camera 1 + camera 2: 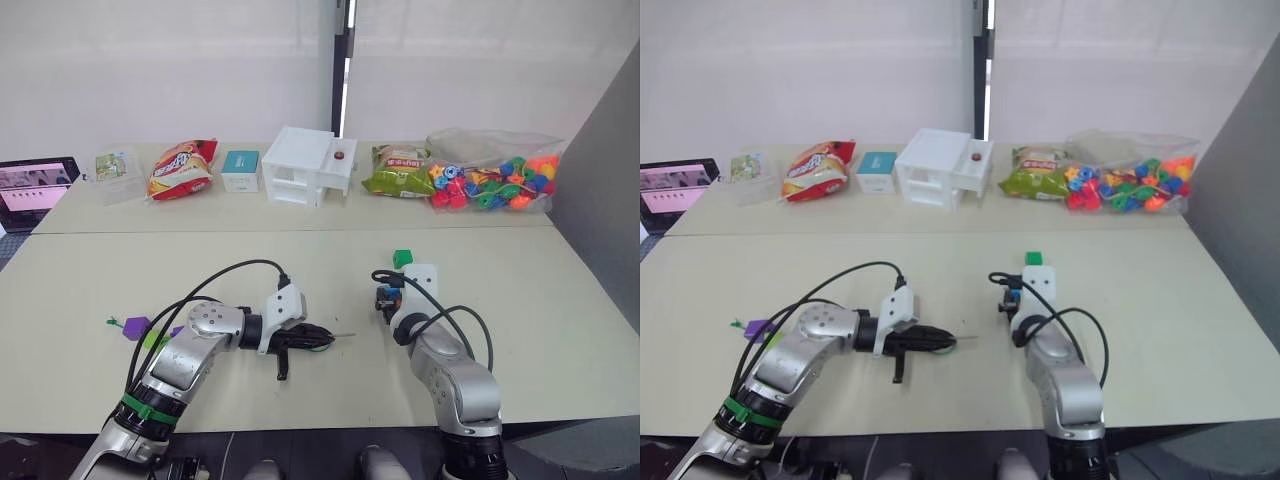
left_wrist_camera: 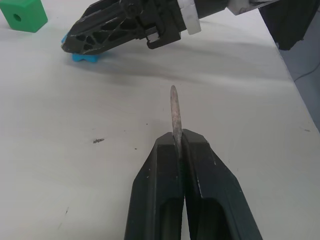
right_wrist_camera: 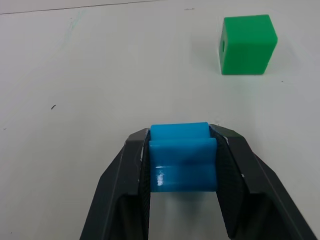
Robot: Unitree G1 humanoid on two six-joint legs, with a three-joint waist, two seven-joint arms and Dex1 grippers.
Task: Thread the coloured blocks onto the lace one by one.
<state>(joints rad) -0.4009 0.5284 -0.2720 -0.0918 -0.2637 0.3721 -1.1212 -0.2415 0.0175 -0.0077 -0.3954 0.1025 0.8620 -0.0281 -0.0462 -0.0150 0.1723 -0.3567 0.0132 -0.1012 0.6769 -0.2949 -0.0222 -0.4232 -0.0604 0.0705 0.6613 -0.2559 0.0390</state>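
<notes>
Holding the stiff grey tip of the lace (image 2: 174,112) between its clenched fingers, my left gripper (image 1: 318,338) pointed it across the table (image 1: 560,330) toward the right gripper (image 3: 183,161). That one had its 2 fingers pressed on the sides of the blue block (image 3: 183,157), which sat low, at or on the table surface as far as I could judge. Between the needle tip and the blue block there was free table, so they were near but apart.

I judged that the task was already under way: I saw blocks on the lace. The dark green block (image 1: 402,259) lay just beyond the right gripper, untouched. A purple block (image 1: 136,327) and a lime-green piece (image 1: 152,340) lay beside the left arm, where the thin green cord also trailed.

At the far side stood a white box (image 1: 308,166), snack bags (image 1: 182,168) and a clear bag of beads (image 1: 495,180), all well apart from the work. Nothing stood in the way; only the hole of the blue block was hidden from me.
</notes>
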